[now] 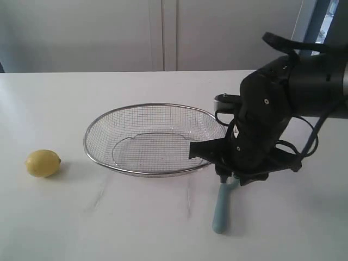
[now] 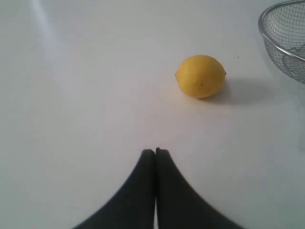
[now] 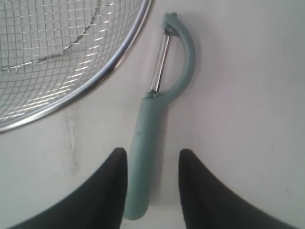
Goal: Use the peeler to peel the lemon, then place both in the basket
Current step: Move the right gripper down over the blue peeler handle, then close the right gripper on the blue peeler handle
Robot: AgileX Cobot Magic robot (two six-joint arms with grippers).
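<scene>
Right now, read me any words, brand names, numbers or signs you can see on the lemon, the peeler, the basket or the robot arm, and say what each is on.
No readable text in any view.
Lemon: plain yellow skin, no sticker.
Peeler: teal handle shows no brand or number.
Wire basket: bare mesh and rim, no label.
Right arm's black casing: a few pale specks, too small to read as anything.

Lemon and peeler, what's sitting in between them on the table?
The wire basket sits between the lemon and the peeler. The exterior view shows this best.
</scene>
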